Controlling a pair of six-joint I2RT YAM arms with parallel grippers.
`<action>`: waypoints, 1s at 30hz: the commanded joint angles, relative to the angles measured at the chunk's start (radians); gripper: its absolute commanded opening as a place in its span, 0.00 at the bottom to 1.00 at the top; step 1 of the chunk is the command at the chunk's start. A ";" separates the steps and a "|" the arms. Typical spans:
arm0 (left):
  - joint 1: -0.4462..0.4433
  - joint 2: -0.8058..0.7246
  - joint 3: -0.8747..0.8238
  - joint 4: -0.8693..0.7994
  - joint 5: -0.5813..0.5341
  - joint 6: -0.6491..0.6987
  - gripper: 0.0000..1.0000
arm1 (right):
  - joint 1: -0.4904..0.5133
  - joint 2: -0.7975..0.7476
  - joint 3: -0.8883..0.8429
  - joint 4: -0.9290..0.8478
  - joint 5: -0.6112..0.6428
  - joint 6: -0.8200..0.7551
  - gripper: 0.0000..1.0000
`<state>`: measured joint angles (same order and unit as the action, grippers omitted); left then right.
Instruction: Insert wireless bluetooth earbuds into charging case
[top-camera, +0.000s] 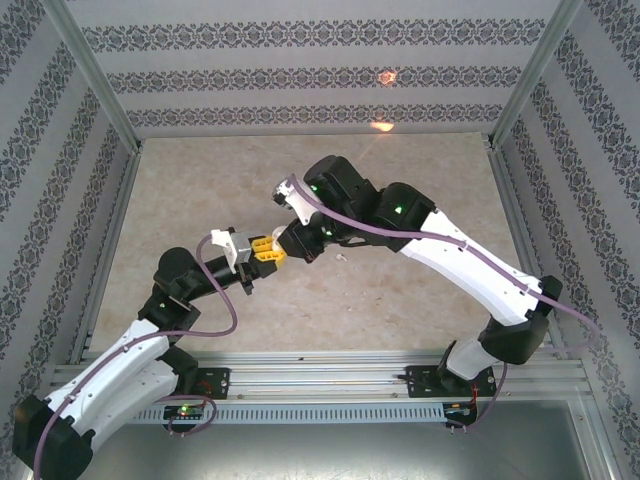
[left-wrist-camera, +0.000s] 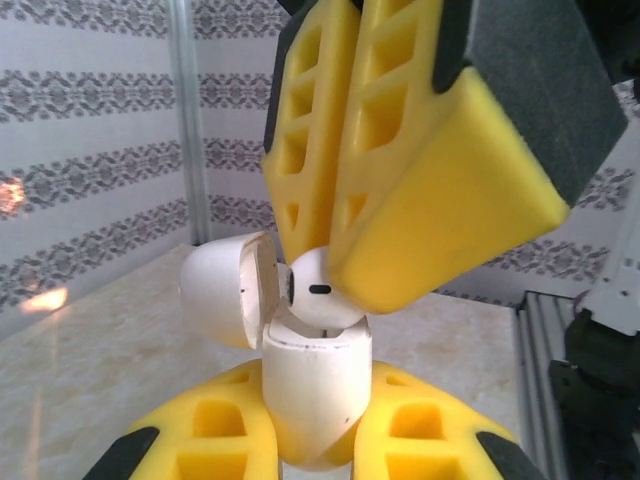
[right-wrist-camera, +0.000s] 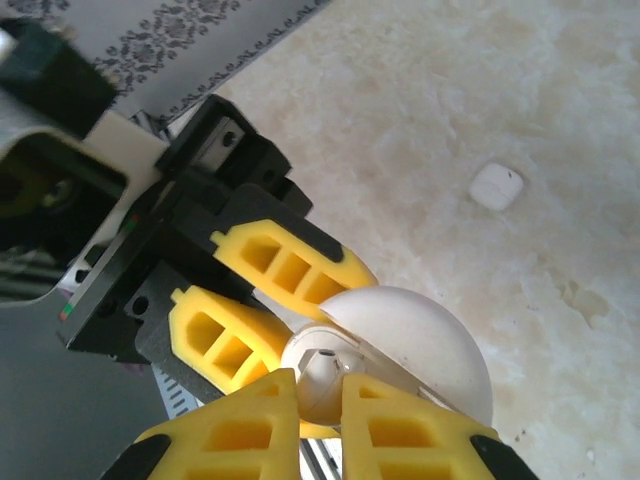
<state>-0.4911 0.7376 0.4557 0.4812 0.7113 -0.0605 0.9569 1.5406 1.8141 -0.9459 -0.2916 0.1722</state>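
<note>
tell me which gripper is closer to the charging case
Left. The left gripper is clamped on the charging case itself. The right gripper sits just above its open mouth, pinching the earbud that is partway in.

Using the charging case as ref pt: top cam is fixed high above & behind it, tilted down over the whole table, so the case area is tiny mid-frame. Left wrist cam sits right behind the case, super close, roughly level, facing a patterned wall. Right wrist cam is just above the case, looking down at the tabletop. All 3 overlap at the case; left wrist cam also catches the right gripper, right wrist cam the left gripper.
</note>
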 joint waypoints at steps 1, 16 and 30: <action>-0.009 0.016 0.017 0.126 0.101 -0.085 0.00 | -0.025 -0.054 -0.049 0.091 -0.081 -0.099 0.13; -0.010 0.090 0.047 0.214 0.172 -0.196 0.00 | -0.086 -0.085 -0.137 0.154 -0.248 -0.231 0.17; -0.009 0.112 0.063 0.201 0.180 -0.196 0.00 | -0.102 -0.093 -0.101 0.119 -0.186 -0.232 0.50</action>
<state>-0.4908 0.8600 0.4778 0.6144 0.8330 -0.2520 0.8677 1.4662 1.6894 -0.8513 -0.5117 -0.0753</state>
